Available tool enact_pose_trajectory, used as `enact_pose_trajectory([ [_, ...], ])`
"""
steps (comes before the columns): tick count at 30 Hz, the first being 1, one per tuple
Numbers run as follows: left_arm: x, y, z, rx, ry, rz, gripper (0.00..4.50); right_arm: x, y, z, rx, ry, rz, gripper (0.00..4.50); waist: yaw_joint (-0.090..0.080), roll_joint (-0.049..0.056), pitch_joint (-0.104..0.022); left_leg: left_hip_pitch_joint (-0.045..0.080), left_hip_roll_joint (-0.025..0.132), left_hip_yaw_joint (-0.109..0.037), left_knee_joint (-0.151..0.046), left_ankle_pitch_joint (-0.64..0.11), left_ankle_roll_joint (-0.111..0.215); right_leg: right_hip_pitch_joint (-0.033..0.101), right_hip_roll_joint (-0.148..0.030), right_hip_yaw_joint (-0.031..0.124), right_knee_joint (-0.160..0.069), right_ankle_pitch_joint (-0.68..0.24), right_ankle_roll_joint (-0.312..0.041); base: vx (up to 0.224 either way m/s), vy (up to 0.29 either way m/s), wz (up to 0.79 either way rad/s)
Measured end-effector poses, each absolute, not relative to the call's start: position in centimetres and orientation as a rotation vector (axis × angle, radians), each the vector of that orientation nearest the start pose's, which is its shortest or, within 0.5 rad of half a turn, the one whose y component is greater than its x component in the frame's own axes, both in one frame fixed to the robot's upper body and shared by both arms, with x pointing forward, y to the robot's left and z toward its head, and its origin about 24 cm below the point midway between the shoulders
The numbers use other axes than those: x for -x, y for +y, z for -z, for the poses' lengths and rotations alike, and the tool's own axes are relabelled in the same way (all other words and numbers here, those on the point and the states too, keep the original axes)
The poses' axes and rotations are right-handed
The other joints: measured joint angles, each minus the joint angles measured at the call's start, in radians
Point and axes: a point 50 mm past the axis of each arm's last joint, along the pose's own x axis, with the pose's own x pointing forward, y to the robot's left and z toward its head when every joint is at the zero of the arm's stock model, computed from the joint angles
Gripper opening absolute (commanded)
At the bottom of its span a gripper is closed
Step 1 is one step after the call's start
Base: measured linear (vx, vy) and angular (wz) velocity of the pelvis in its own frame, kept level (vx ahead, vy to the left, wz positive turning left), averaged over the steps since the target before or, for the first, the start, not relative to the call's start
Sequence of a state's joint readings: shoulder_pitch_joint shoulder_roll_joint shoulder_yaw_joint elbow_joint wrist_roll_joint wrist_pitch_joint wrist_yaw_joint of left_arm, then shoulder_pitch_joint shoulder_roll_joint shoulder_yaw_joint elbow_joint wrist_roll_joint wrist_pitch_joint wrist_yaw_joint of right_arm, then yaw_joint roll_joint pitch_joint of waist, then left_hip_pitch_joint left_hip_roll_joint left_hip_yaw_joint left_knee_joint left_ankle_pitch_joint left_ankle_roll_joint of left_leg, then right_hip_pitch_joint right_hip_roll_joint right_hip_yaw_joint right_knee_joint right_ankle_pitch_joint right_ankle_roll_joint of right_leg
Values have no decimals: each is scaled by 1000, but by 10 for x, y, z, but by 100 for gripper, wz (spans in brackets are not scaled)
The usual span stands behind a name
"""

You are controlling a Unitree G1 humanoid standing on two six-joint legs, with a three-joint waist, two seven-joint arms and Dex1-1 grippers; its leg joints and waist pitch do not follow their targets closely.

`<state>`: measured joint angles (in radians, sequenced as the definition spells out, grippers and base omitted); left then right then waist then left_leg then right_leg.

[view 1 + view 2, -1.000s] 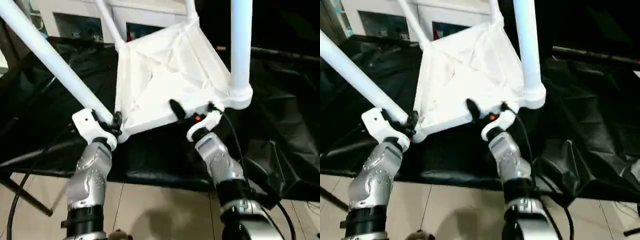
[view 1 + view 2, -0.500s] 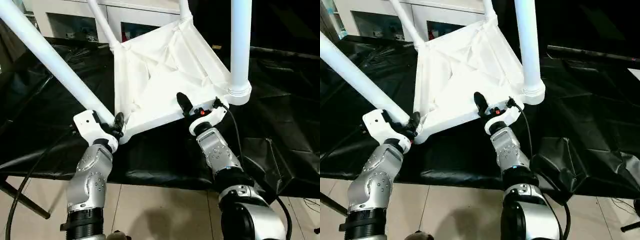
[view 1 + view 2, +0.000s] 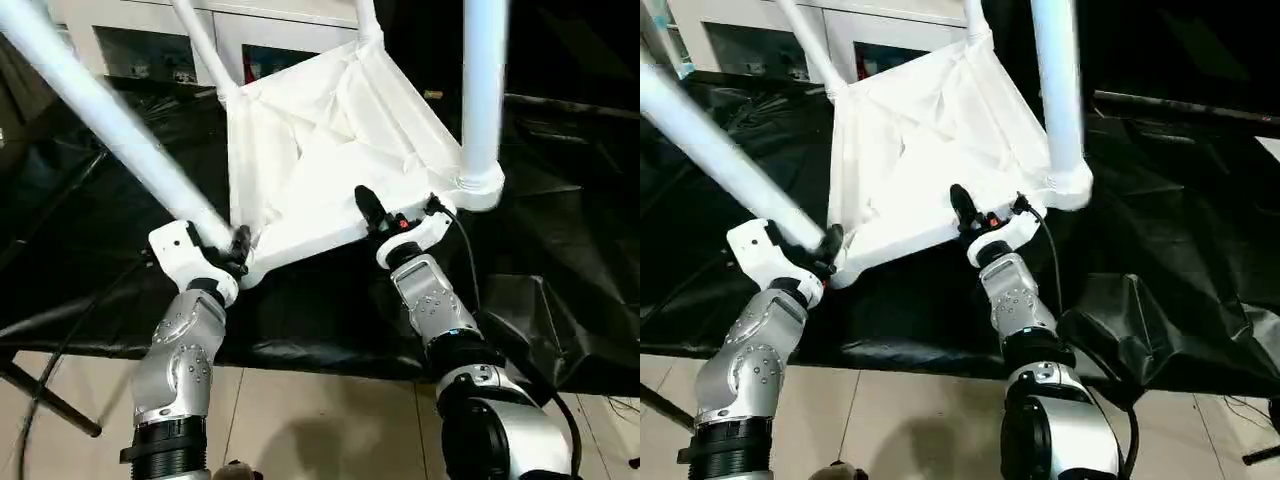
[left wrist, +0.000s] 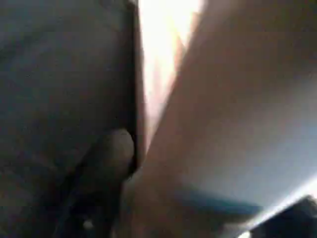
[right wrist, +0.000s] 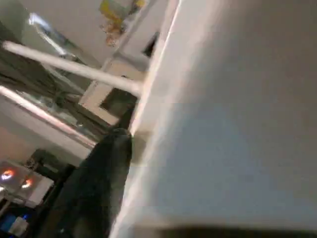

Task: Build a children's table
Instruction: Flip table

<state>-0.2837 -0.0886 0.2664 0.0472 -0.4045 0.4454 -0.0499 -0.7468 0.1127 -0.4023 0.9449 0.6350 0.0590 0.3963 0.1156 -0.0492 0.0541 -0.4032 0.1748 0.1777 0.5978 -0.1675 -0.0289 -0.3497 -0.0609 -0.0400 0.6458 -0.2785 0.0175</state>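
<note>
The children's table (image 3: 320, 150) is upside down and tilted on the black-covered work table (image 3: 570, 230), ribbed underside facing me. Its legs stick upward: one near left (image 3: 110, 110), one near right (image 3: 483, 90), two thinner ones behind (image 3: 195, 40). My left gripper (image 3: 232, 250) holds the near-left corner at that leg's base; a dark finger (image 4: 106, 153) presses on the white plastic. My right gripper (image 3: 375, 215) straddles the near rim, one black finger (image 5: 106, 168) lying against the white wall, the other hidden beneath.
A white glass-door cabinet (image 3: 150, 50) stands behind the work table. The black cover hangs in folds over the front edge (image 3: 540, 320). Beige floor (image 3: 320, 420) lies below, with a dark stand leg (image 3: 45, 400) at the left.
My right gripper's fingers have closed in on the near rim. The picture shifted as the camera moved; the children's table and my left arm stay about where they were.
</note>
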Motion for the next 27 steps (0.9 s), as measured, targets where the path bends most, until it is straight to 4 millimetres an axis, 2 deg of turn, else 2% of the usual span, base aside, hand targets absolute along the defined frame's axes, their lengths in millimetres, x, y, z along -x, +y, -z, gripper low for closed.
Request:
enact_pose_trajectory([
  [2,-300,153,-63,548,181,39,377,-364,-93,-48,-974,131,-287,242,-1,4,3,0,0,0,0,0,1,0,0,0,0,0,0,0,0,0],
  [4,-300,152,-62,575,185,45,379,-364,-94,-49,-974,124,-285,240,0,5,3,0,0,0,0,1,1,0,0,-1,1,0,0,0,0,0],
  [8,-298,154,-60,595,195,74,424,-365,-95,-50,-969,108,-274,230,2,6,3,0,1,0,0,1,1,0,0,-1,1,0,0,0,0,0],
  [12,-294,167,-58,591,181,63,450,-366,-96,-52,-961,101,-267,227,4,9,4,0,1,0,0,-1,-2,0,0,-2,1,0,0,0,0,0],
  [21,-298,179,-69,669,72,20,450,-370,-92,-63,-926,87,-268,223,5,16,7,-1,1,0,0,1,-3,0,0,-2,1,3,-1,0,0,0],
  [27,-300,183,-76,747,19,34,450,-372,-91,-69,-909,80,-265,222,5,17,8,-1,1,0,0,1,-4,0,0,-2,0,3,-1,0,0,0],
])
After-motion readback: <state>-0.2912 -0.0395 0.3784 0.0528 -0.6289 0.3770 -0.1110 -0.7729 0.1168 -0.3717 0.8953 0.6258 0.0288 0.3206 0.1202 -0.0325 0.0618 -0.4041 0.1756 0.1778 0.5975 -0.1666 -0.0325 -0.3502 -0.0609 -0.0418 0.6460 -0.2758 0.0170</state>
